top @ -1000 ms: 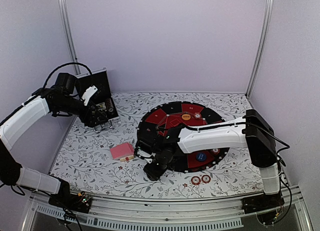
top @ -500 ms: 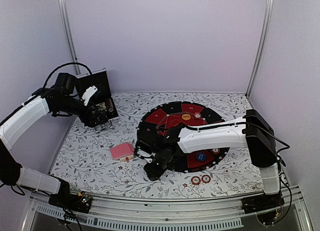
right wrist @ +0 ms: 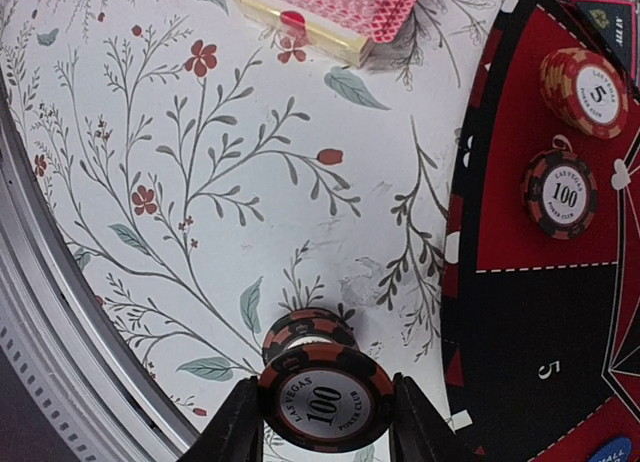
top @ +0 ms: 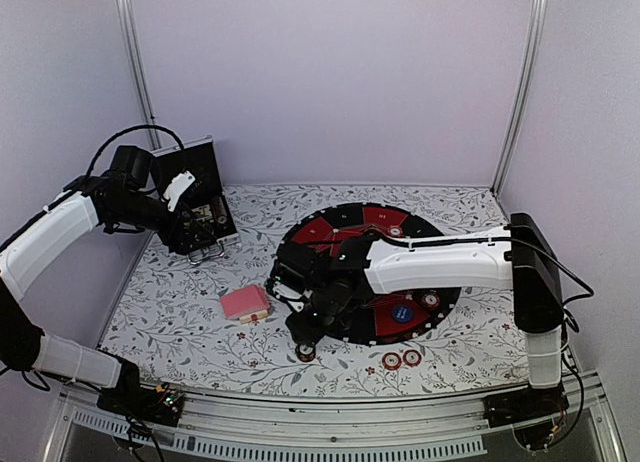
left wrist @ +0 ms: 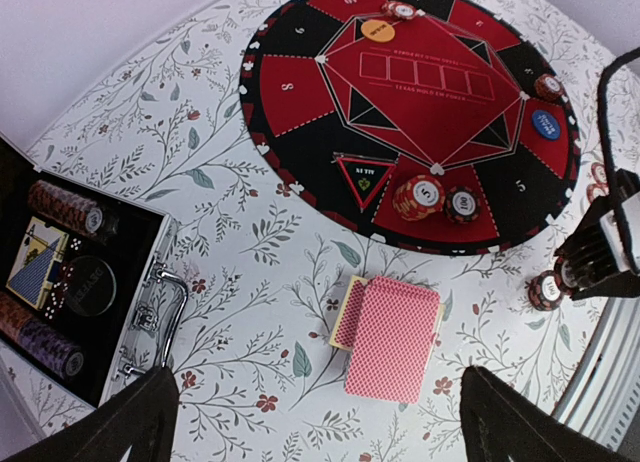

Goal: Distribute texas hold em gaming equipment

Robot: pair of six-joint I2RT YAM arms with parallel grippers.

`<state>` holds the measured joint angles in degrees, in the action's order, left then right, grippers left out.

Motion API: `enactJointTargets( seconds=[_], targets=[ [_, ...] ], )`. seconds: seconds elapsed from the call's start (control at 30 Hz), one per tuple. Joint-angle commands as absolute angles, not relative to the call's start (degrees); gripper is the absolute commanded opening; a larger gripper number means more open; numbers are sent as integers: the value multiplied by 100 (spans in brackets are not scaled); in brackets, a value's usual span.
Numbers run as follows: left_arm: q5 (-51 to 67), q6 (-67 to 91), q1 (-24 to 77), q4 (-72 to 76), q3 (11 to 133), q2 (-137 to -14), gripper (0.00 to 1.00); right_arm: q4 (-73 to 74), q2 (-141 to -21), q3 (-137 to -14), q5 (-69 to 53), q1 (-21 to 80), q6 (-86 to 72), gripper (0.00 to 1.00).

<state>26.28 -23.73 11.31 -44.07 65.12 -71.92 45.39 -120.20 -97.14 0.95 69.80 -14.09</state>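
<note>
Right gripper [right wrist: 323, 427] is clenched on a brown 100 chip [right wrist: 323, 400], with a finger on each edge. It sits just off the near-left rim of the poker mat [left wrist: 400, 82]. Left gripper [left wrist: 318, 382] is fully released and holding nothing, well left of the mat (case side).
- Mat: round, black and red, flat on the floral cloth [right wrist: 200, 182].
- Black case [left wrist: 90, 282]: open, well off the mat's far-left side, chip rolls inside.
- Pink-backed cards [left wrist: 392, 334]: two stacked decks, face down on the cloth near the mat's near-left rim, not touching it.
- Red 5 stack [left wrist: 418, 196] and second 100 chip [left wrist: 462, 203]: side by side on the mat's near-left segment.
- Loose brown chips [right wrist: 308, 334]: on the cloth directly under the held chip, just outside the mat.
- Red-and-white chips [top: 400, 359]: a pair on the cloth off the mat's near rim.
- Blue button [left wrist: 545, 122]: on the mat's right side.
- Orange button [left wrist: 378, 27]: on the mat's far side.
</note>
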Motion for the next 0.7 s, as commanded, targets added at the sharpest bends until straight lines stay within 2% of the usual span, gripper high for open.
enactJointTargets(
  seconds=[0.0,0.37,0.67],
  targets=[
    [2632,-2355,1187,-4426,6645,-7164,100,4588,-11581,-9861,153,6675,-1454,24],
    [2619,-2361,1187,-4414,6610,-7156,100,4366,-11211,-9575,553,4835,-1333,23],
    [2661,-2355,1187,-4401,6662,-7216,100,3951,-11921,-10026,704,3426,-1115,23]
  ],
)
